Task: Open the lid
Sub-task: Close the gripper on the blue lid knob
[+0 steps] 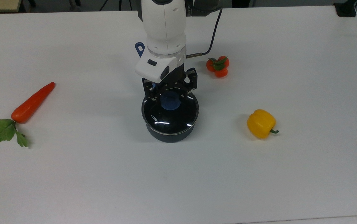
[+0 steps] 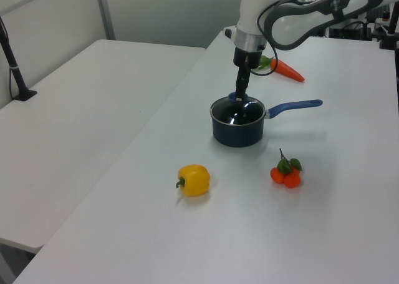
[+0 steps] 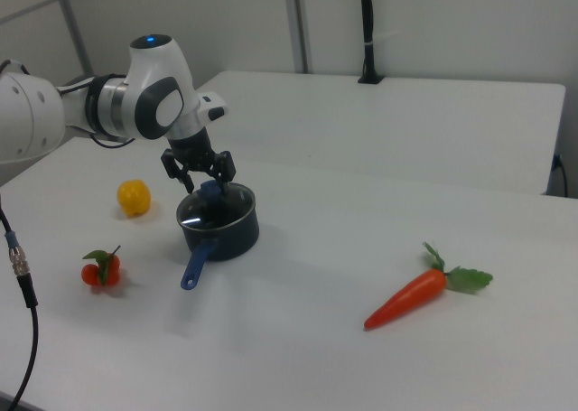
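Gripper (image 1: 169, 94) straddled the lid (image 1: 169, 109)'s knob (image 1: 170, 100), fingers spread wide; off-centre closing might have skidded the lid sideways.

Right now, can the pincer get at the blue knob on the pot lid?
Probably yes. The pincer is open, one finger on each side of the knob of the lid, and nothing sits between them. The tomatoes and pepper lie well aside.
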`<action>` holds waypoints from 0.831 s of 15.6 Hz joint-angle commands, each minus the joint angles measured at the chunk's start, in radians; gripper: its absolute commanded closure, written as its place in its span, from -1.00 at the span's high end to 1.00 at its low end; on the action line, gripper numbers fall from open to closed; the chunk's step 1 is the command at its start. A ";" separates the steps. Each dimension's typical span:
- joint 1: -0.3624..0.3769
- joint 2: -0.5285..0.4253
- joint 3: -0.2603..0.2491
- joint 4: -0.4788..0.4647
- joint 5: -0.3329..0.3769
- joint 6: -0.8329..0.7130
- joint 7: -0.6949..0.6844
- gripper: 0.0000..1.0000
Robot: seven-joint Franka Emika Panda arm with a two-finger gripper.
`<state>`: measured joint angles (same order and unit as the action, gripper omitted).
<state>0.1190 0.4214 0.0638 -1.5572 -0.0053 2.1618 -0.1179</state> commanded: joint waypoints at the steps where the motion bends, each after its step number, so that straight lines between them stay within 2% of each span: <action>1: 0.002 0.005 -0.009 0.008 -0.015 0.018 0.021 0.69; 4: 0.001 0.005 -0.009 0.008 -0.013 0.016 0.023 0.51; 12: 0.001 -0.004 -0.009 0.008 -0.007 0.009 0.024 -0.18; 13: 0.001 -0.010 -0.009 0.008 -0.005 0.006 0.024 -0.20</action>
<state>0.1155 0.4223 0.0596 -1.5539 -0.0055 2.1619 -0.1112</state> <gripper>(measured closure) 0.396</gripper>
